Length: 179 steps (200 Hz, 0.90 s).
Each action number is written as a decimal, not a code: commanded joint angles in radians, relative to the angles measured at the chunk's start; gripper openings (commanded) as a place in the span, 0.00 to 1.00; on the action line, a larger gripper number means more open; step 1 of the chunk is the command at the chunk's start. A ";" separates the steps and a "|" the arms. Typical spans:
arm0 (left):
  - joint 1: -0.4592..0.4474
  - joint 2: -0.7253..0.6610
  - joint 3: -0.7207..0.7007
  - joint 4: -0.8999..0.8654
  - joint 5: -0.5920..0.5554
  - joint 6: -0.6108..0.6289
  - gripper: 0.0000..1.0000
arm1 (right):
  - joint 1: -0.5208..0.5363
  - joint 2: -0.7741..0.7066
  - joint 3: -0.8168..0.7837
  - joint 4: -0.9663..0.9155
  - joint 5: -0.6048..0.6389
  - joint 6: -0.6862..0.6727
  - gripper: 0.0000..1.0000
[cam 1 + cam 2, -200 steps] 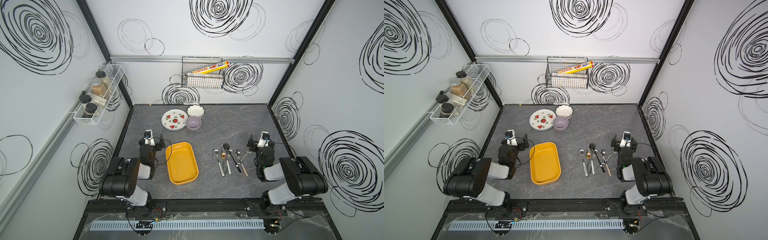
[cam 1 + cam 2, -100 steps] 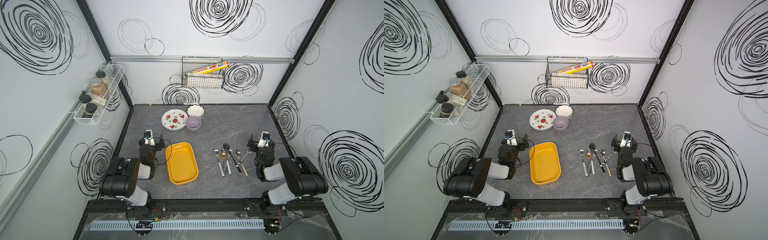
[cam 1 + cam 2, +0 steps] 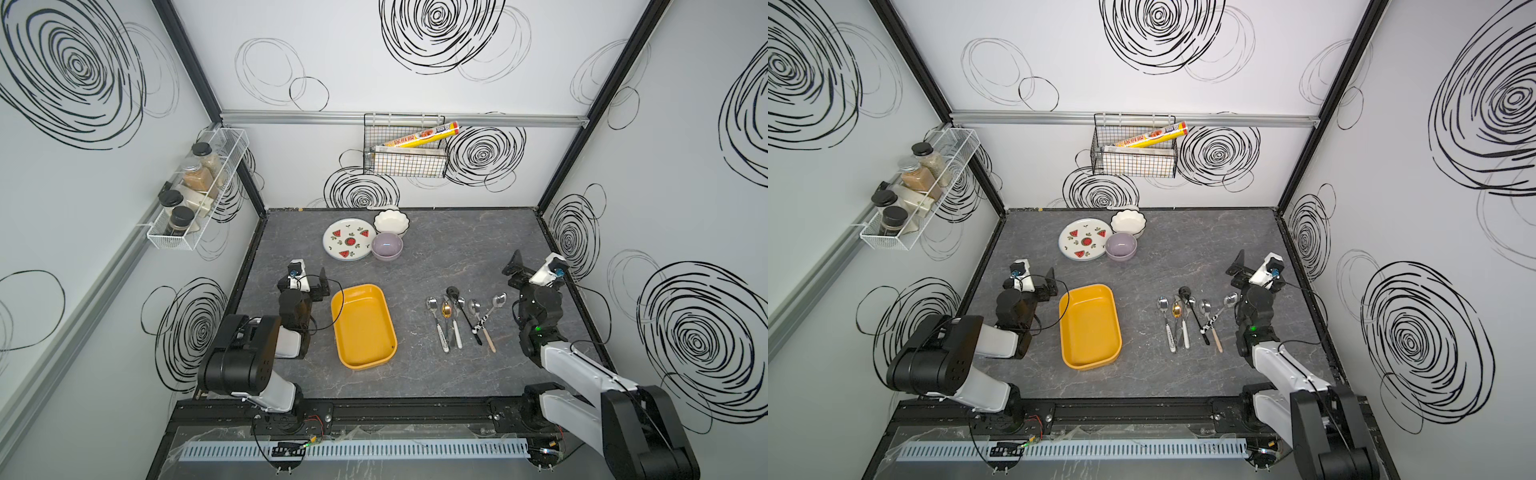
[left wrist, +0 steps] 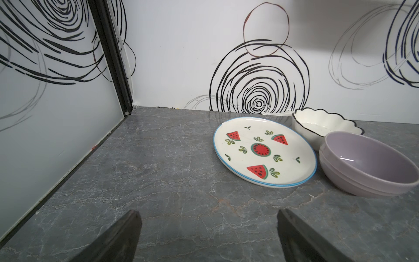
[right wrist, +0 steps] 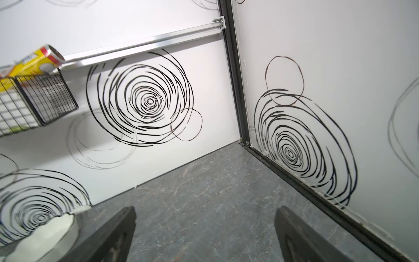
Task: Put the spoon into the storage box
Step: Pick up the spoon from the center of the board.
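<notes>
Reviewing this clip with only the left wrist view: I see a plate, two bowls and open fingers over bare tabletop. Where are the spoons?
Observer: The spoons lie in a row to the right of the box, apart from it.
Operator: Any spoon in the box yet?
Observer: No, none is in it.
Operator: Which gripper is nearer them?
Observer: The right gripper. It is open and empty, and it faces the back right corner.
</notes>
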 commanded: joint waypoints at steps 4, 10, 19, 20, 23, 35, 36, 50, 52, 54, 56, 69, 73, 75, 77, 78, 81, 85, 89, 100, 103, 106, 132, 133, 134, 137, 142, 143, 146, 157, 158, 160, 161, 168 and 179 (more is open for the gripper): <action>-0.046 -0.033 -0.008 0.047 -0.193 -0.017 0.99 | -0.002 -0.071 0.018 -0.216 -0.128 0.118 1.00; -0.076 -0.066 -0.025 0.053 -0.250 0.001 0.99 | -0.002 -0.077 0.035 -0.243 -0.152 0.111 1.00; -0.129 -0.143 -0.031 -0.013 -0.323 0.034 0.99 | -0.002 -0.081 0.055 -0.278 -0.201 0.108 0.94; -0.135 -0.152 -0.028 -0.025 -0.333 0.034 0.99 | -0.002 -0.081 0.058 -0.279 -0.206 0.106 0.94; -0.150 -0.180 -0.016 -0.074 -0.354 0.037 0.99 | -0.002 -0.082 0.061 -0.284 -0.226 0.100 0.91; -0.183 -0.300 0.057 -0.314 -0.436 -0.031 0.99 | -0.002 -0.098 0.067 -0.328 -0.292 0.118 0.87; -0.183 -0.309 0.064 -0.334 -0.446 -0.050 0.99 | -0.002 -0.100 0.067 -0.332 -0.298 0.122 0.87; -0.168 -0.431 0.169 -0.706 -0.481 -0.333 0.99 | -0.002 -0.124 0.035 -0.327 -0.384 0.168 0.86; -0.164 -0.449 0.182 -0.745 -0.471 -0.369 0.99 | -0.002 -0.129 0.031 -0.330 -0.394 0.178 0.85; -0.161 -0.460 0.192 -0.780 -0.459 -0.392 0.99 | -0.002 -0.134 0.030 -0.337 -0.400 0.183 0.85; -0.157 -0.476 0.200 -0.807 -0.441 -0.410 0.99 | -0.002 -0.139 0.029 -0.344 -0.408 0.188 0.85; -0.144 -0.556 0.196 -0.868 -0.332 -0.469 0.99 | -0.001 -0.162 0.034 -0.428 -0.450 0.184 0.85; -0.146 -0.579 0.183 -0.878 -0.323 -0.511 0.99 | 0.000 -0.165 0.038 -0.456 -0.457 0.178 0.85; -0.146 -0.588 0.177 -0.891 -0.317 -0.539 0.99 | 0.000 -0.165 0.040 -0.470 -0.460 0.177 0.85; -0.146 -0.600 0.174 -0.902 -0.311 -0.572 0.99 | 0.000 -0.165 0.045 -0.487 -0.462 0.175 0.85; -0.147 -0.605 0.170 -0.910 -0.307 -0.589 0.99 | -0.001 -0.166 0.046 -0.495 -0.463 0.175 0.85; -0.144 -0.620 0.161 -0.922 -0.283 -0.636 0.99 | -0.001 -0.166 0.052 -0.516 -0.464 0.174 0.85; -0.134 -0.639 0.147 -0.924 -0.233 -0.675 0.99 | -0.001 -0.165 0.062 -0.558 -0.471 0.171 0.85; -0.118 -0.655 0.134 -0.914 -0.131 -0.685 0.99 | -0.001 -0.163 0.073 -0.595 -0.482 0.160 0.85; -0.073 -0.684 0.128 -0.943 0.091 -0.719 0.99 | -0.001 -0.147 0.099 -0.689 -0.520 0.120 0.82; -0.065 -0.688 0.135 -0.972 0.134 -0.735 0.98 | 0.000 -0.141 0.106 -0.721 -0.519 0.115 0.82; -0.061 -0.688 0.146 -1.001 0.167 -0.744 0.98 | -0.001 -0.135 0.116 -0.752 -0.513 0.116 0.81; -0.088 -0.651 0.310 -1.297 0.346 -0.689 0.91 | 0.001 -0.093 0.150 -0.952 -0.421 0.130 0.80; -0.090 -0.649 0.317 -1.306 0.349 -0.685 0.91 | 0.001 -0.093 0.149 -0.953 -0.415 0.132 0.80; -0.092 -0.646 0.323 -1.318 0.353 -0.678 0.91 | 0.001 -0.092 0.148 -0.955 -0.412 0.132 0.80; -0.099 -0.642 0.344 -1.349 0.360 -0.660 0.91 | 0.001 -0.091 0.143 -0.957 -0.400 0.134 0.79; -0.116 -0.636 0.378 -1.403 0.367 -0.628 0.91 | 0.001 -0.088 0.138 -0.957 -0.385 0.139 0.79; -0.119 -0.635 0.385 -1.414 0.367 -0.622 0.91 | 0.001 -0.088 0.136 -0.956 -0.383 0.140 0.78; -0.129 -0.633 0.404 -1.445 0.364 -0.603 0.91 | 0.001 -0.084 0.132 -0.952 -0.377 0.143 0.77; -0.167 -0.635 0.464 -1.533 0.342 -0.565 0.91 | 0.001 -0.069 0.126 -0.939 -0.363 0.148 0.75; -0.170 -0.635 0.467 -1.540 0.341 -0.564 0.91 | 0.002 -0.066 0.128 -0.939 -0.361 0.147 0.74; -0.177 -0.638 0.472 -1.550 0.340 -0.559 0.91 | 0.001 -0.060 0.131 -0.940 -0.358 0.148 0.74; -0.180 -0.639 0.475 -1.555 0.340 -0.557 0.90 | 0.001 -0.057 0.133 -0.941 -0.357 0.148 0.74; -0.199 -0.645 0.498 -1.589 0.347 -0.534 0.90 | 0.001 -0.031 0.148 -0.950 -0.351 0.147 0.73; -0.225 -0.652 0.533 -1.643 0.346 -0.487 0.90 | 0.001 0.027 0.183 -0.981 -0.350 0.177 0.73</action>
